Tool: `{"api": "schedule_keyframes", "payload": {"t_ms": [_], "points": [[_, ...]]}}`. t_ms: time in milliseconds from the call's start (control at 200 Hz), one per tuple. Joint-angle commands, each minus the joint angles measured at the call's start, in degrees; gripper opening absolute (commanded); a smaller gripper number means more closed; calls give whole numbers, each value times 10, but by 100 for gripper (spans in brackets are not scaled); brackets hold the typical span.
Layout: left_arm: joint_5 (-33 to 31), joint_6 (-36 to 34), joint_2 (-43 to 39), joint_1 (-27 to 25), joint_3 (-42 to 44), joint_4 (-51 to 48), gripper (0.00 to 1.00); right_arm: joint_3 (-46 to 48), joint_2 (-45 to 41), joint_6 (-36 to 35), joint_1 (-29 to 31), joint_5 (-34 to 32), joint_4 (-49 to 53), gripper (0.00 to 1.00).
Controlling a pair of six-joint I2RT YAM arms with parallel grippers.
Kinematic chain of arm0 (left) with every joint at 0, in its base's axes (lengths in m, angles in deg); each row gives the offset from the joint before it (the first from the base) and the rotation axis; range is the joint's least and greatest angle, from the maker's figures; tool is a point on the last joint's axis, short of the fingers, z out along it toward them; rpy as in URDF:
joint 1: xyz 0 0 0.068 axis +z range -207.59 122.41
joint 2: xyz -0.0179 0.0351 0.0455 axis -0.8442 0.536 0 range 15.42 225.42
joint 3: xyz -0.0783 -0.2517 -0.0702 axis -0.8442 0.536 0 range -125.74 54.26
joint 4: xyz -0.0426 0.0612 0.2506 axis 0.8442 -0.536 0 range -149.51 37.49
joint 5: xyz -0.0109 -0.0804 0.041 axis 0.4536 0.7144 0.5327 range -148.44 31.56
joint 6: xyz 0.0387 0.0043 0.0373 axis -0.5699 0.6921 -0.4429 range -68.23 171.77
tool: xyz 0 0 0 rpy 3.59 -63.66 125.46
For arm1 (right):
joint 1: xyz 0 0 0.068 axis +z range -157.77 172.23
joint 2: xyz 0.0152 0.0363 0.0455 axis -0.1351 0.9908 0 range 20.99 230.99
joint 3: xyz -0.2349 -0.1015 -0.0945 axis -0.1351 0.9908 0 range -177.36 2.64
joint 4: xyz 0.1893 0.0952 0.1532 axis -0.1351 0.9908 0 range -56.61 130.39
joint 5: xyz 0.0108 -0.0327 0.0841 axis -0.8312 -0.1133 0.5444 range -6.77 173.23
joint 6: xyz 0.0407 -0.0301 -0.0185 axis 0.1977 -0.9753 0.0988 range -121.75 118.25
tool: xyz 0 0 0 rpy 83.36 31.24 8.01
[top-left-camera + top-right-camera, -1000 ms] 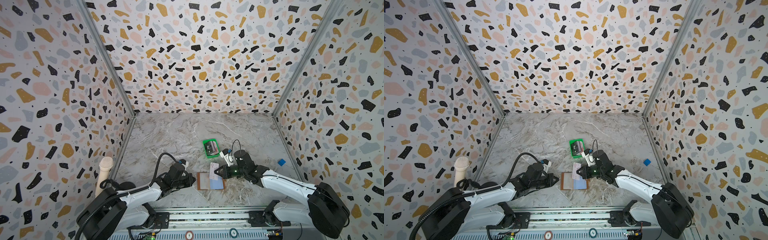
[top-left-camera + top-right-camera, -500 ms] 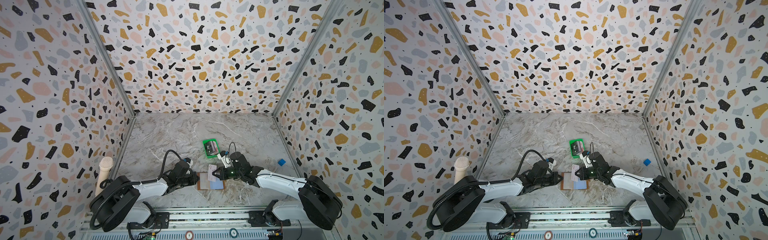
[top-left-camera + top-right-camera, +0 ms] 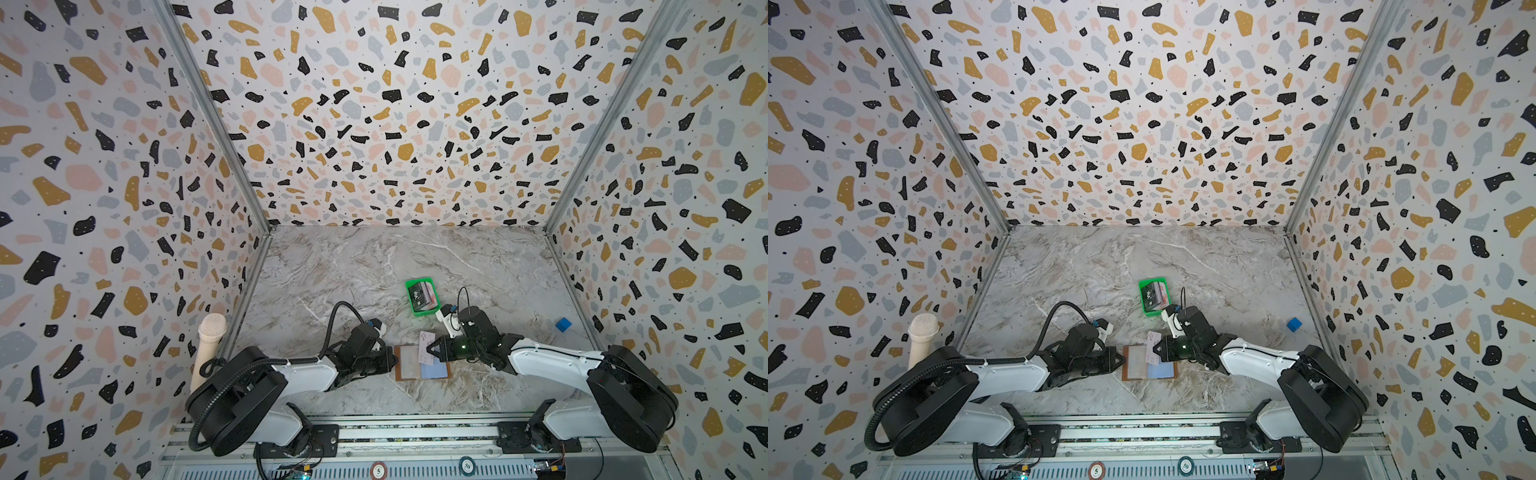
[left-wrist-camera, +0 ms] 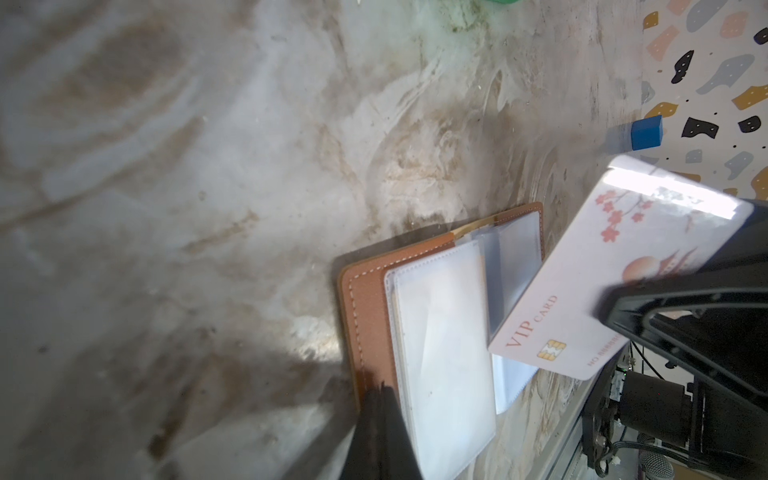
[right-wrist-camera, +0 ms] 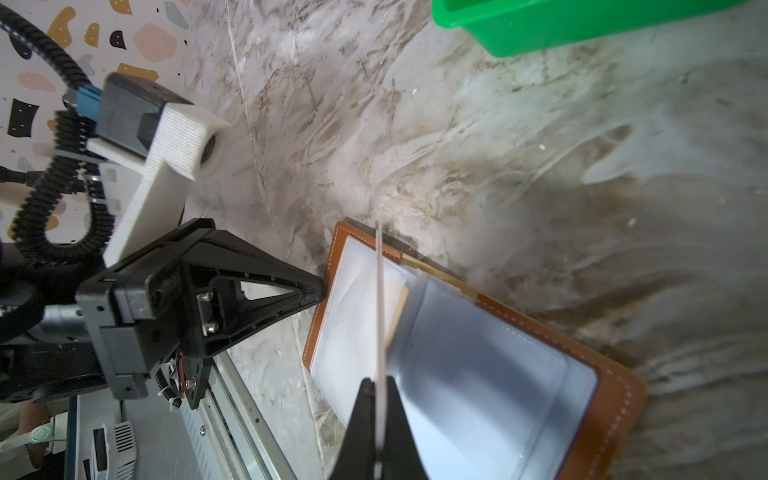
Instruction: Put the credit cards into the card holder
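In green tray [image 3: 415,282], credit cards [image 3: 424,296]

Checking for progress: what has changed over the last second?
The shut left gripper edged right, reaching the left edge of the tan leather card holder. The right gripper, shut on the white VIP card, dipped slightly toward it. Holder, green plastic tray and small blue cube stayed put.
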Motion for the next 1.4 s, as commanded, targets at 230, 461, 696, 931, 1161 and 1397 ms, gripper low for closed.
{"api": "schedule_keyframes", "payload": {"t_ms": [230,461,696,931,1161,1397], "points": [[0,-11,6,-3,11,-23,0,1,0,0,0,-19,8,0],[3,-8,3,-3,15,-19,0,6,16,13,0,-5,-10,0],[8,0,8,-3,21,-10,0,13,16,36,0,4,-13,0],[5,-2,-24,-2,7,-32,0,11,7,34,1,-6,4,0],[4,-6,-49,-2,-31,-53,0,11,12,31,0,-6,5,0],[30,0,-18,-8,-33,3,0,10,10,29,0,-5,5,0]]}}
